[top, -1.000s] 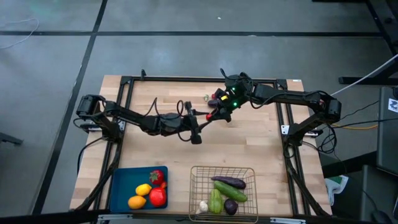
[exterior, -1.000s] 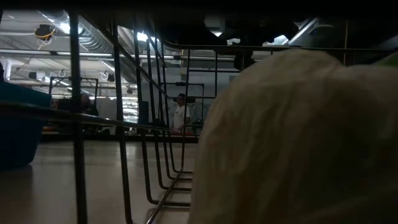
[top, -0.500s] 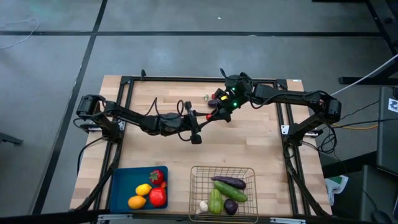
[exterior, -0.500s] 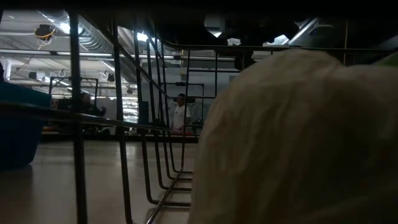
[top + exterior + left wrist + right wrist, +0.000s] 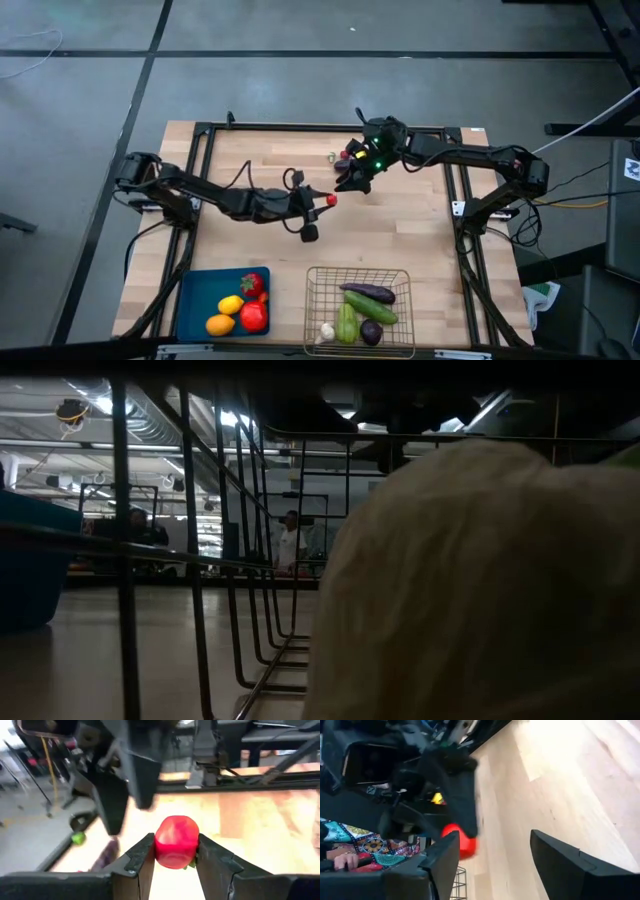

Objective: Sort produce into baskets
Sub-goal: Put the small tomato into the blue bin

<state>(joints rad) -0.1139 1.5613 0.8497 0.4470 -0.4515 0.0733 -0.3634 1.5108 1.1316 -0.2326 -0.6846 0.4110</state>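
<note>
My left gripper (image 5: 172,857) is clamped on the red fruit (image 5: 176,841), with the blue tray (image 5: 196,300) lying nearer my side of the bench (image 5: 410,220).

**No legible text**

Nothing readable is showing in any view: no labels, brands, numbers or signs on the table (image 5: 400,225), the arms, the baskets or the produce. Room fixtures behind the table are too dim and small to read.

A large industrial lab hall: grey concrete floor (image 5: 300,30), exposed ceiling ducts (image 5: 150,420), black metal rig frame (image 5: 200,130).
</note>
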